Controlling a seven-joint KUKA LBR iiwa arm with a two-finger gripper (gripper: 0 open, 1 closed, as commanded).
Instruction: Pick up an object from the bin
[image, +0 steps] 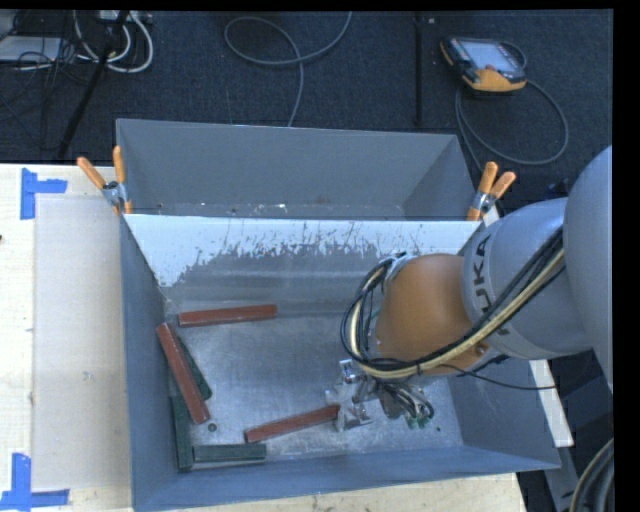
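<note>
My gripper (352, 408) is low over the bin floor at the front right, below the orange wrist cover. Its tip sits at the right end of a flat reddish-brown stick (292, 424) that lies slanted on the floor near the front wall. Whether the stick is between the fingers I cannot make out. The small green bits just right of the gripper are ends of its own wiring.
A second reddish-brown stick (227, 315) lies at the back left of the floor. A third (182, 372) leans along the left wall over a dark green stick, with two more green sticks forming an L in the front left corner. The arm and cables cover the bin's right side.
</note>
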